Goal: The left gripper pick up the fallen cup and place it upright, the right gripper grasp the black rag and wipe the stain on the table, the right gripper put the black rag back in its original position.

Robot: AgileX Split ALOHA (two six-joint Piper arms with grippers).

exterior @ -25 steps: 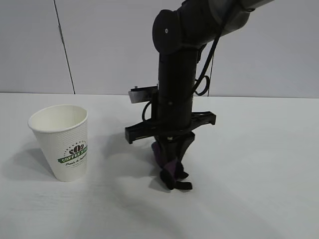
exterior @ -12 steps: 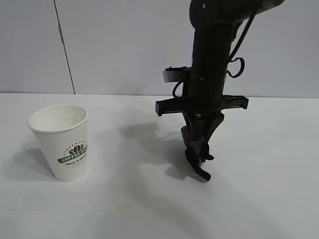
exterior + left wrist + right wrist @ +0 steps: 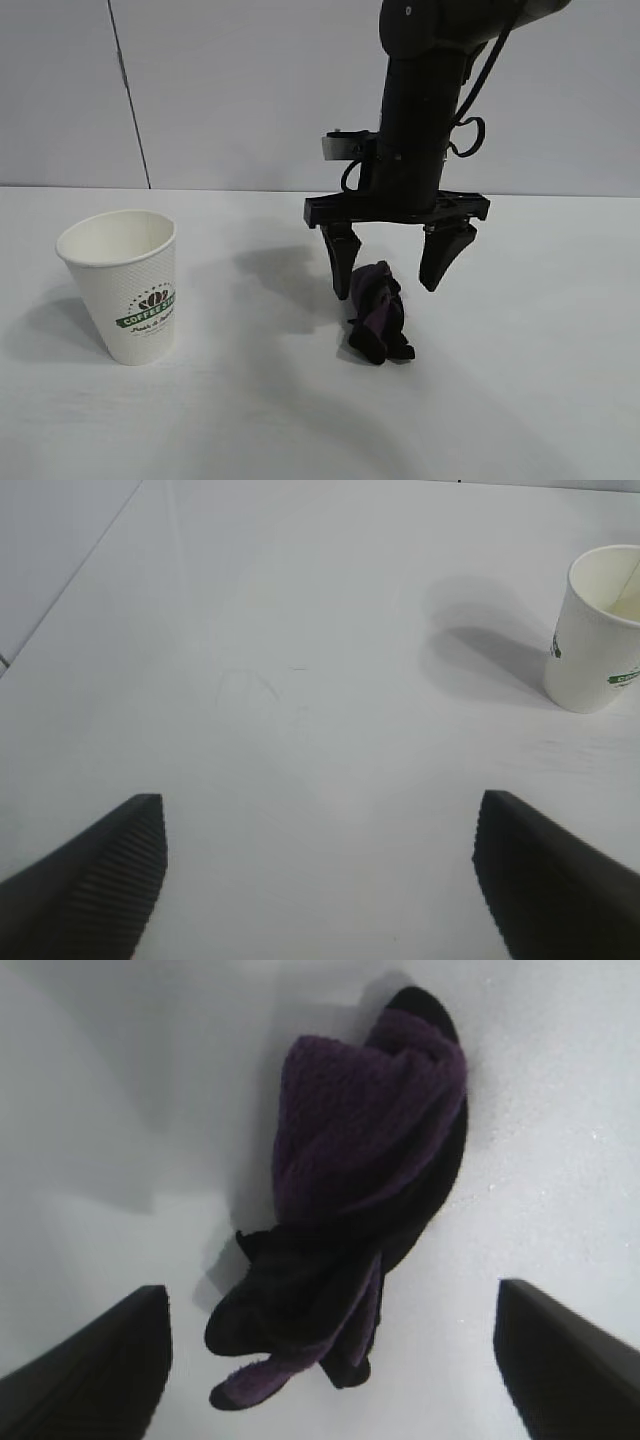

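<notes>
Pointing straight down, the right hand point(image 3: 397, 275) hangs with fingers spread wide over the black rag point(image 3: 379, 313), which lies bunched on the white surface point(image 3: 520, 380), released. The cup point(image 3: 124, 284) stands upright well apart; the left hand point(image 3: 320, 880) gapes wide, empty.

We see the cup point(image 3: 124, 287) as white paper with a dimpled, textured wall and a smooth printed green band — matt all over. The black rag point(image 3: 378, 312) is soft, fuzzy cloth, black and purple, like towelling. The table point(image 3: 520, 400) looks smooth and matt white; the left gripper point(image 3: 320, 880) fingers point(image 3: 95, 880) — matt black — show fine ribbing.
</notes>
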